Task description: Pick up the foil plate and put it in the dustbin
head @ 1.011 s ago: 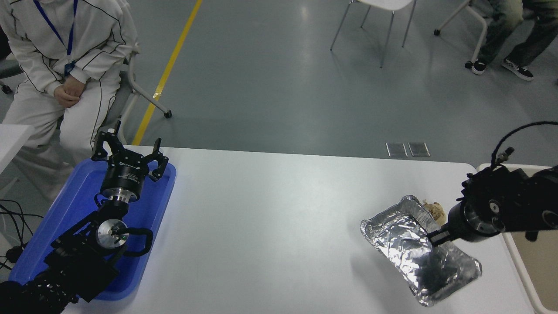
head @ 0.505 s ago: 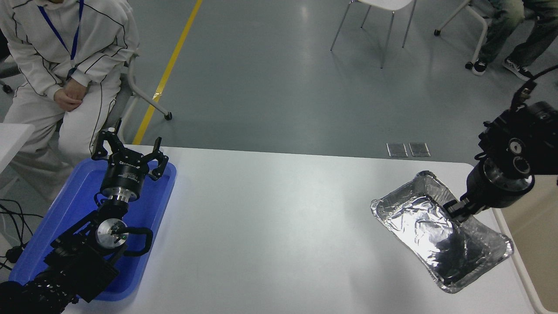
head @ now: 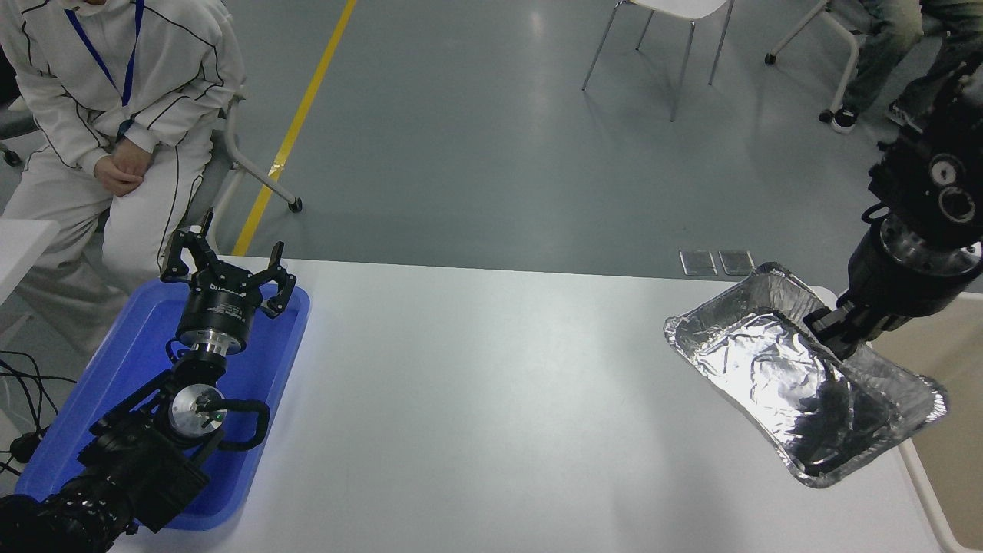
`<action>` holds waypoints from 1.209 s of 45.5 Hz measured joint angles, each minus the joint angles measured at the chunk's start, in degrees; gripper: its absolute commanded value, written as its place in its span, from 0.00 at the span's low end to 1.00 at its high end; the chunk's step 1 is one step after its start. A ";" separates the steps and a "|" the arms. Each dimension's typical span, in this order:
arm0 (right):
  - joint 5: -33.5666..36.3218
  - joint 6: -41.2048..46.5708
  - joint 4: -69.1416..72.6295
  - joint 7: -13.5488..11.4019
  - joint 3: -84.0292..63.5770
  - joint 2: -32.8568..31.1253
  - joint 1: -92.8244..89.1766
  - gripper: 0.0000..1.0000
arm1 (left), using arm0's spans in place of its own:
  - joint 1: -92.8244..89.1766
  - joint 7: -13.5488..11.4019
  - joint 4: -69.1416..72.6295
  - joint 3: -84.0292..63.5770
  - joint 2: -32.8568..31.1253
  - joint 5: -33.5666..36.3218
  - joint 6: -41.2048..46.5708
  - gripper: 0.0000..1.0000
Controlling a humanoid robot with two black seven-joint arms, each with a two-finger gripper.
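Your right gripper [head: 833, 332] pinches the foil plate [head: 799, 380] by its far long rim, holding it tilted above the table's [head: 476, 399] right end, beside the dustbin [head: 948, 430]. It looks light, thin and easily crumpled, so that stiffer rolled rim is your best hold. Your left gripper [head: 226, 265] sits spread over the blue tray [head: 273, 361].

Foil plate [head: 768, 369] shiny, crinkled; blue tray [head: 273, 369] glossy plastic.

Faint white lettering on left end effector [head: 228, 270], too small to read
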 measured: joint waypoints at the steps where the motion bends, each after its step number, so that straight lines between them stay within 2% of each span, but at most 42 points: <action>1: 0.23 0.12 0.01 0.00 0.01 -0.14 0.54 0.00 | 0.00 0.00 0.00 0.00 0.00 0.00 0.00 1.00; 26: 1.56 0.86 -0.28 -0.16 -0.44 -3.16 4.74 0.00 | 0.01 0.00 0.00 0.00 0.00 -0.01 0.00 1.00; 55: 1.07 0.91 -4.09 -0.44 -10.54 -18.43 4.46 0.00 | 0.00 0.00 0.00 0.00 0.00 -0.01 0.00 1.00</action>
